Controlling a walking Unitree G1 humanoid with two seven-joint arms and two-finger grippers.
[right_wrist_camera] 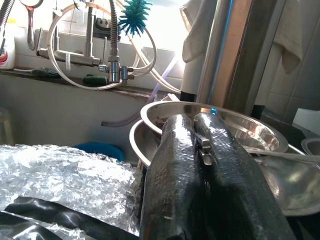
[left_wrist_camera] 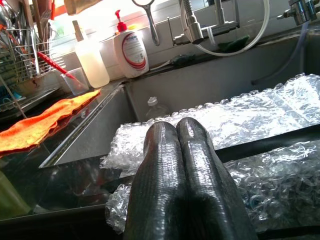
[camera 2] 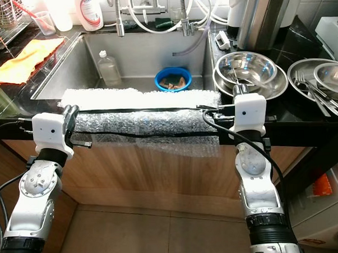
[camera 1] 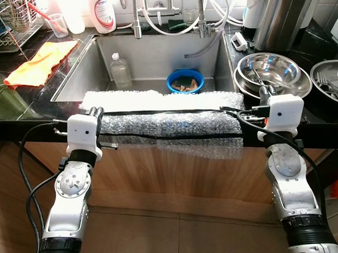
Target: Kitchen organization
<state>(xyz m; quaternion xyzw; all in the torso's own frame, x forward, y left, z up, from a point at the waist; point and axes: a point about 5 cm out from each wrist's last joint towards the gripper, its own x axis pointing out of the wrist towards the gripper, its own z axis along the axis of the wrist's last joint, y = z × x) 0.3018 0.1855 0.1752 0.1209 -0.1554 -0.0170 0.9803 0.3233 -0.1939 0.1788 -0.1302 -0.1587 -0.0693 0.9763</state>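
Note:
A sheet of bubble wrap [camera 1: 163, 124] lies draped over the front edge of the steel sink [camera 1: 154, 54], with a black strip [camera 1: 168, 111] running along it. My left gripper [camera 1: 95, 112] is shut at the wrap's left end, its fingers [left_wrist_camera: 165, 165] pressed together just above the bubbles. At the wrap's right end my right gripper [camera 1: 263, 92] is shut too, its fingers [right_wrist_camera: 175, 165] pointing at stacked steel bowls [camera 1: 273, 71]. Nothing shows between the left fingers, but a thin metal utensil shows between the right ones. Inside the sink are a blue bowl [camera 1: 185, 81] holding scraps and a clear bottle [camera 1: 120, 71].
An orange cloth [camera 1: 43, 62] lies on the dark counter to the left, with a dish rack [camera 1: 13, 21], a plastic cup [camera 1: 58, 25] and a soap bottle [camera 1: 102, 14] behind it. Faucets and hoses [camera 1: 136, 16] stand behind the sink. Another steel bowl with cutlery [camera 1: 329, 80] sits far right.

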